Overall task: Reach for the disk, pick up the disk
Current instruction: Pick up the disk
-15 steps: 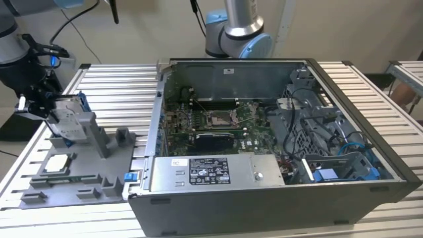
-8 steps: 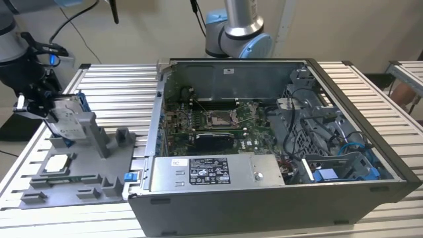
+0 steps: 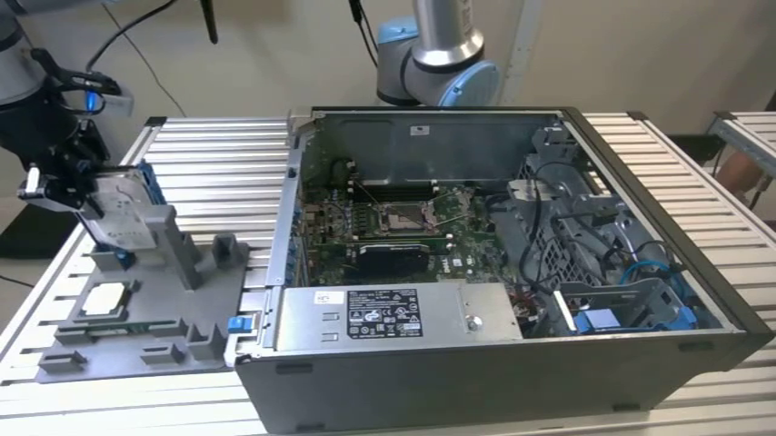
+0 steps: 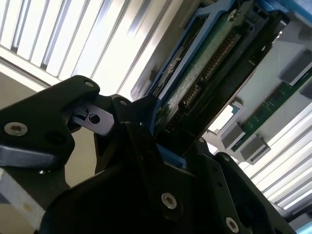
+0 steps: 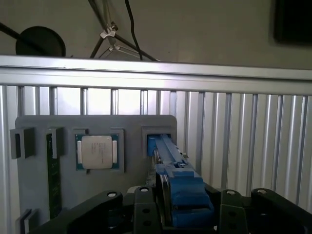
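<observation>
End effector (image 5: 185,207) closed on the disk (image 5: 168,148), upright in its grey fixture (image 3: 158,309) at the exterior view's nine o'clock; a tilted pull could jam it there.

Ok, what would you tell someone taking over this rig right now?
Gripper: fingers on either side of the flat silver-grey disk with the blue plastic frame, apparently shut on it.
Disk: upright on edge at its slot in the grey plastic fixture tray, at the exterior view's left, beside the open computer case.
Done: the reach; the grasp appears made.
Left: the disk is not yet lifted clear; its far end looks level with the slot.
</observation>
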### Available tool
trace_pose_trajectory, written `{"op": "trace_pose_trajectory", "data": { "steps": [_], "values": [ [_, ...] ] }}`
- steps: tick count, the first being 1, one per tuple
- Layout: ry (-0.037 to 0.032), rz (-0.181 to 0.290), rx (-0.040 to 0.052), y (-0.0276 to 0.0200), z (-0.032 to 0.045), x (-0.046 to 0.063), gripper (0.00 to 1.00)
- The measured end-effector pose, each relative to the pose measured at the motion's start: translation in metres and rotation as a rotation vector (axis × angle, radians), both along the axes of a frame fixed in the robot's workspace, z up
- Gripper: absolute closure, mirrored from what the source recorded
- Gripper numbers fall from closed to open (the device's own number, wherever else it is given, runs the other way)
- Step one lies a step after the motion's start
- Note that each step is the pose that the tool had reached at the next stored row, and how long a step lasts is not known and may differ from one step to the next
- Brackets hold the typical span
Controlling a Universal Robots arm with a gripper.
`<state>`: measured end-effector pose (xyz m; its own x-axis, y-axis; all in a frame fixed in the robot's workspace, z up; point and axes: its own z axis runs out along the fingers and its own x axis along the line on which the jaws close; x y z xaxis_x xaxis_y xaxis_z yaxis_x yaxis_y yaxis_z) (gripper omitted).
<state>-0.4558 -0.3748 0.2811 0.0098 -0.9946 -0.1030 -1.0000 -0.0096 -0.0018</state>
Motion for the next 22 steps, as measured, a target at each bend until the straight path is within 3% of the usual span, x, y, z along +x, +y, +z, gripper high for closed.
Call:
{"op": "trace_pose_trajectory", "data": {
  "steps": [6, 22],
  "values": [
    [-0.0002, 0.0, 0.0, 0.0, 0.0095, 0.0, 1.0],
    [-0.0001, 0.0, 0.0, 0.0, 0.0509, -0.001, 1.0]
  ]
}}
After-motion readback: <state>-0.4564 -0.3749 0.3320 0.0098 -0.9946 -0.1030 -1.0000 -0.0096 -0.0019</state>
